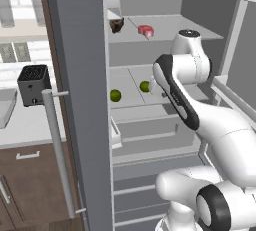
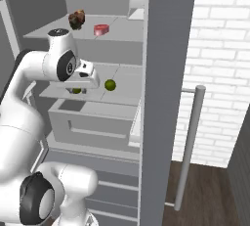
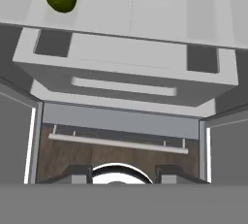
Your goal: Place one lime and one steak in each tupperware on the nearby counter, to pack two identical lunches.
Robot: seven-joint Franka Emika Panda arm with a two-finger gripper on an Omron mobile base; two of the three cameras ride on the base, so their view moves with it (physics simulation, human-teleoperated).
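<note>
I have the hand (image 2: pixel 84 84) open and empty inside the open fridge, over the shelf (image 1: pixel 131 99) with both limes (image 1: pixel 115 95), steaks (image 1: pixel 146 30) one shelf up, ready to start picking.

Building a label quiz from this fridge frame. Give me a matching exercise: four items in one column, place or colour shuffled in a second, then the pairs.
Items
1. dark brown steak
2. red steak
3. limes
4. toaster

Descriptions
A. black, on the counter outside the fridge
B. green, on the middle fridge shelf
C. upper shelf, next to the fridge's centre divider
D. upper shelf, further from the centre divider

Pairs: 1-C, 2-D, 3-B, 4-A
</note>
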